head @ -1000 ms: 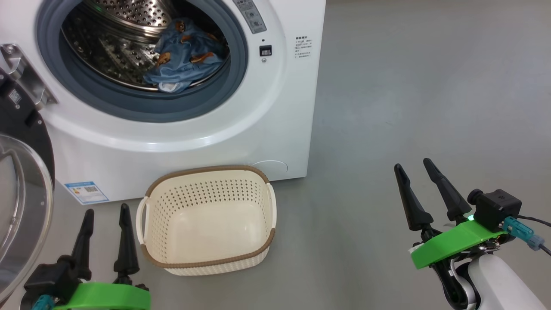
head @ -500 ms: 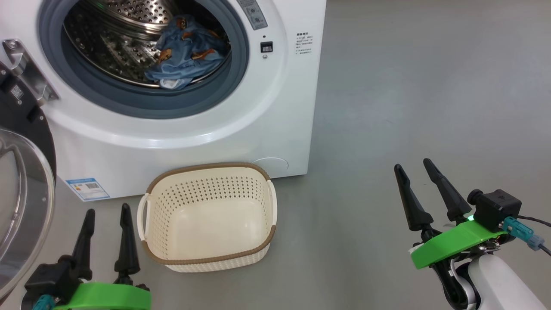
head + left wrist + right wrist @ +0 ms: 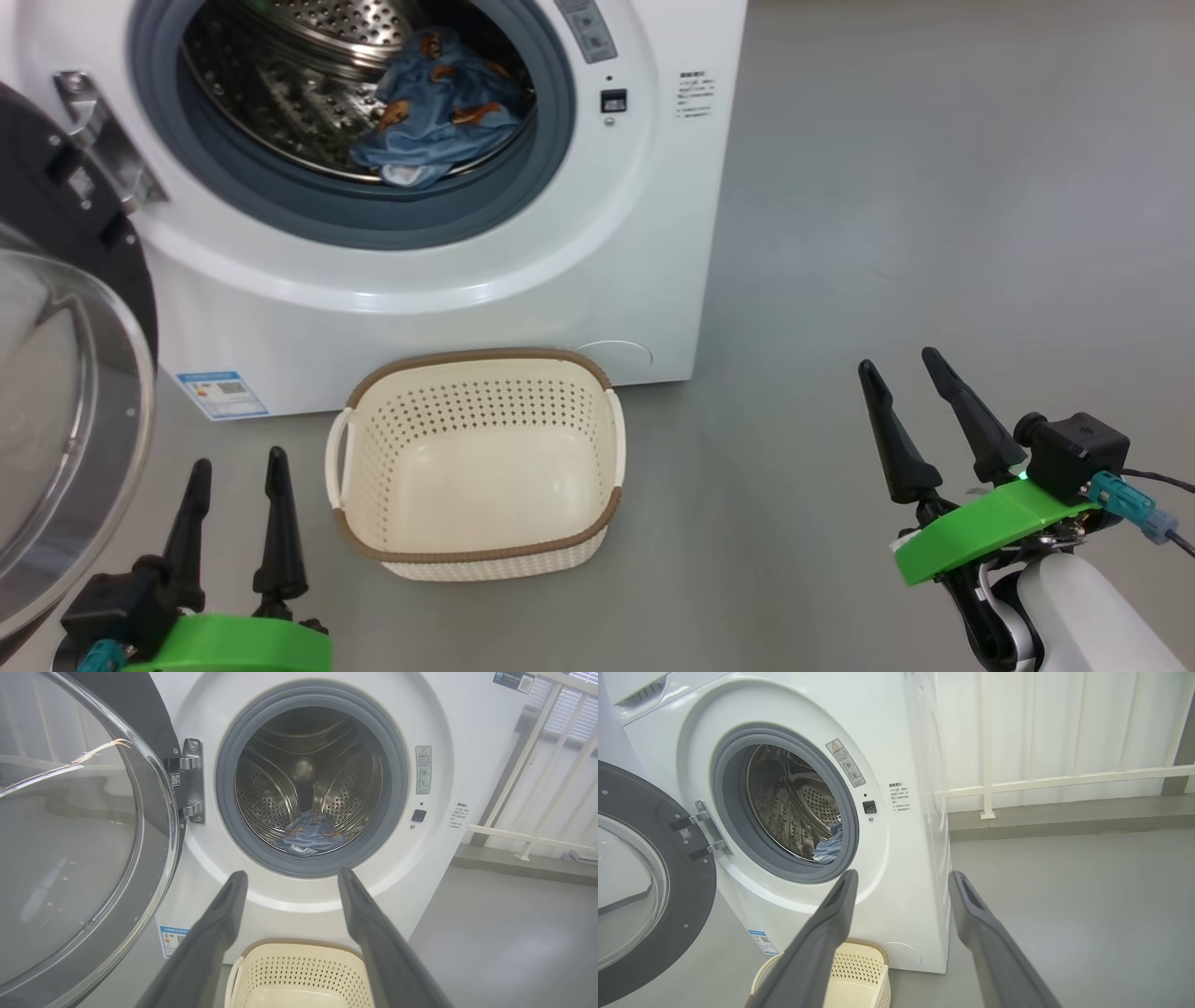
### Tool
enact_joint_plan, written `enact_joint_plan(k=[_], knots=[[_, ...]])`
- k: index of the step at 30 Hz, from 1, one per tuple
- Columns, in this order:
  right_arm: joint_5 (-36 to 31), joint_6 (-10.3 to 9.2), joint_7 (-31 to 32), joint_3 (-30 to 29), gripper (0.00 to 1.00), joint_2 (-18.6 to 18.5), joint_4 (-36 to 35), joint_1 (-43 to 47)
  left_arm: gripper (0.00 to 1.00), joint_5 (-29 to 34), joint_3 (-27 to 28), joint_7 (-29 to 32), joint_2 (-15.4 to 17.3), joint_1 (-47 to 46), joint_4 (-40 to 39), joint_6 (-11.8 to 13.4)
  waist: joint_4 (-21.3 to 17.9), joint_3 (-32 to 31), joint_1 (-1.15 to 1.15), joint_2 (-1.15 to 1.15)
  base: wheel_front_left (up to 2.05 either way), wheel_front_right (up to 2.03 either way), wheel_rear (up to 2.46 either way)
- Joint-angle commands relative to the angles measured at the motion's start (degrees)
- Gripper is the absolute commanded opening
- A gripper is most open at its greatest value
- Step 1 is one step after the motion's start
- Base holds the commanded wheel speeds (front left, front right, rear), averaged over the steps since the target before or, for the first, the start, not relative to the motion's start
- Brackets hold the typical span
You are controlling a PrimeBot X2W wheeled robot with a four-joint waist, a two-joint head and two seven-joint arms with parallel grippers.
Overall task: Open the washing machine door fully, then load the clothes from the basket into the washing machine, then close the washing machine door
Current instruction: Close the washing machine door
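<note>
While splayed wide and holding nothing: left tool point(image 3: 238, 457) low beside basket point(image 3: 485, 357); right tool point(image 3: 897, 359) well apart over the bare floor.

Clothes point(image 3: 439, 103): bundled in drum of washing machine point(image 3: 420, 317), close to grey seal's lower front.
Basket: emptied, on the floor just before machine.
Washing machine door point(image 3: 65, 373): swung wide on left hinge; closing judged the remaining step.

Hazards: pinching of fabric in seal if shut without nudging deeper; fingers sliding off glossy bulged glass; knocking basket aside.

Markings: blue label sticker point(image 3: 222, 395) with code square; warning strip point(image 3: 423, 769) with triangle; small black print point(image 3: 693, 93). None legible, no brand readable.
</note>
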Motion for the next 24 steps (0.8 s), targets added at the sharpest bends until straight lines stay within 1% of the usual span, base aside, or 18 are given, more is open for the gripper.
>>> enact_joint_plan(k=[1, 12, 24], knots=[[-0.78, 0.33, -0.46, 0.42, 1.0, -0.48, -1.06, -0.31, 1.0, -0.19, 1.75, -0.56, 1.24, -1.22, -0.96, 0.28, 0.85, -0.18, 0.0, 0.0, 0.0, 0.0, 0.0], [-1.41, 0.33, -0.46, 1.38, 1.0, 0.17, 0.04, -0.22, 1.0, -0.12, 1.34, -0.46, 1.53, -0.3, -0.75, 0.86, 7.41, -1.39, 0.0, 0.0, 0.0, 0.0, 0.0], [0.16, 0.33, -0.46, 3.73, 1.0, 0.37, 0.43, 0.7, 1.0, -0.05, 1.43, 0.38, 1.91, 1.27, -0.48, 2.85, 16.19, -3.94, 0.0, 0.0, 0.0, 0.0, 0.0]])
